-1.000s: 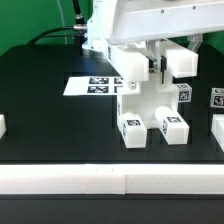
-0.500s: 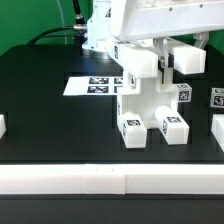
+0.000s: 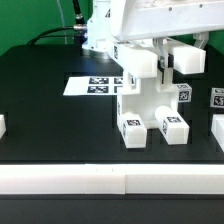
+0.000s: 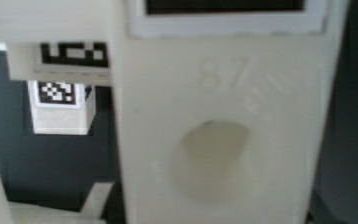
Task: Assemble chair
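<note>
A black surface (image 3: 50,130) fills the scene, bordered along its front by a low white rail (image 3: 100,180). The marker board (image 3: 95,86) lies flat towards the exterior view's left. Just beside it, near the middle, stands the partly built white chair (image 3: 145,105), its two tagged lower blocks resting on the surface. The claw (image 3: 160,65) reaches down from above and is clenched on the right-hand one of the chair's two upper white blocks. A small tagged cube (image 3: 217,98) sits at the exterior view's right edge. In the wrist view a white chair panel (image 4: 220,130) fills most of the picture.

A lab: tagged marker board (image 3: 98,85) on black table (image 3: 45,125).
</note>
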`<state>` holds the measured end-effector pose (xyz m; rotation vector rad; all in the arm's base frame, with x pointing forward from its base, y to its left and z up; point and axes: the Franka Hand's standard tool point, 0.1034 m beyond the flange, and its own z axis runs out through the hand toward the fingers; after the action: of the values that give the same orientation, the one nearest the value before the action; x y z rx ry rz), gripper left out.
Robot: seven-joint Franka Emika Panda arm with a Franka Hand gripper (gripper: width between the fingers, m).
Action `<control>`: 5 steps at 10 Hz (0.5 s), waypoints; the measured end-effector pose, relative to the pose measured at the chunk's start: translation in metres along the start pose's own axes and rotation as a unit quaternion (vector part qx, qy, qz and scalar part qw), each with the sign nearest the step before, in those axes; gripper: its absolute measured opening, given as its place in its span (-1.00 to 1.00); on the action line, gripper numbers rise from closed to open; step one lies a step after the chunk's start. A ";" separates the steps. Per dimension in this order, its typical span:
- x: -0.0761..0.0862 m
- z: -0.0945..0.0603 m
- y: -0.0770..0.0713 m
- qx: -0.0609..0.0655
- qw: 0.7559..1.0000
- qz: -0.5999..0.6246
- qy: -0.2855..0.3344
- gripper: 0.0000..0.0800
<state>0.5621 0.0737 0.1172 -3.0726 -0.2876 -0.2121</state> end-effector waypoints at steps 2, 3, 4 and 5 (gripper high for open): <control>-0.003 -0.001 -0.001 -0.002 1.000 0.005 0.005 -0.28; -0.003 -0.001 0.001 -0.003 1.000 0.007 0.005 -0.28; -0.004 -0.001 0.002 -0.003 1.000 0.007 0.005 -0.28; -0.004 -0.001 0.002 -0.003 1.000 0.007 0.005 -0.28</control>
<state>0.5590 0.0715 0.1172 -3.0778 -0.2640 -0.2278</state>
